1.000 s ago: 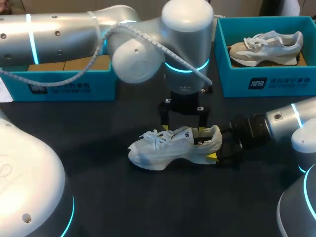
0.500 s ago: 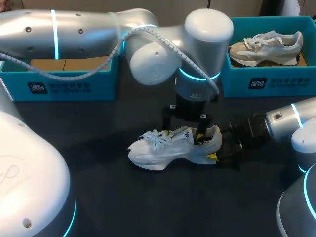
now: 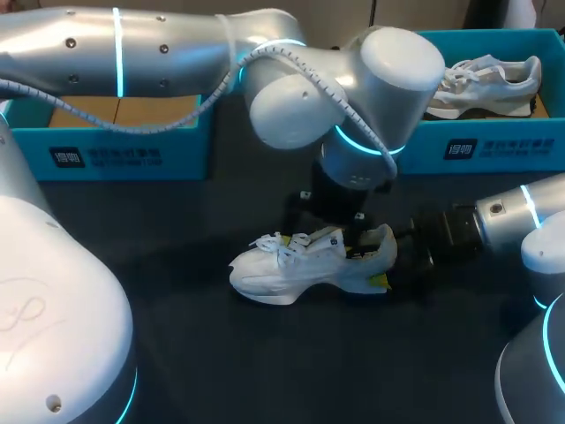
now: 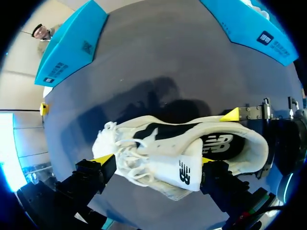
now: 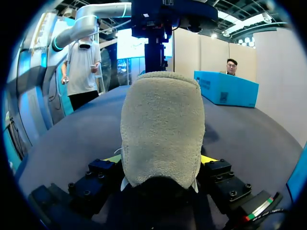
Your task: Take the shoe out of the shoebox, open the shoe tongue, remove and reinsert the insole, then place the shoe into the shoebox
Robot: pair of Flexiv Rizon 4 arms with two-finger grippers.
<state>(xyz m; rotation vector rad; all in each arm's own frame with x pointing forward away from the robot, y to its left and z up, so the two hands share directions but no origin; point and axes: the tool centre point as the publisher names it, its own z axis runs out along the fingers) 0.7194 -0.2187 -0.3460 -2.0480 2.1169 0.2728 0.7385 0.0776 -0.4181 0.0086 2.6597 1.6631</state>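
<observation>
Item: white shoe [image 3: 309, 265], out of its box and standing on its sole at the middle of the dark table [image 3: 221, 353], toe toward nine o'clock, heel toward three; step one I judge done.

Step in hand, as I read it: opening the tongue [image 4: 184, 170]; the dark insole [image 4: 218, 143] seems to lie flat inside the opening, so pulling it, refitting it and boxing the shoe are all left.

My left gripper [image 4: 154, 159]: above the shoe, fingers apart, one tip at the laces [image 4: 127, 153], the other behind the tongue at the mouth of the shoe; astride, not clamped.

My right gripper [image 5: 160, 159]: at three o'clock of the shoe, closed on the heel [image 5: 160, 124] from both sides, steadying it.

Materials: upper of white mesh and smooth panels, soft and yielding; tongue a padded flap, thick at its edge; laces flat, woven, loosely tied; heel counter of grey, nappy suede, rounded like a thumb; sole chunky and sculpted, stiff enough to stand alone; insole thin, dark, likely flexible.

Boxes: teal card, straight-walled, open-topped; one [image 3: 115, 155] at ten o'clock of the shoe, its brown floor bare; one [image 3: 477, 146] at two o'clock, holding a second shoe [image 3: 485, 79], beige and white.
</observation>
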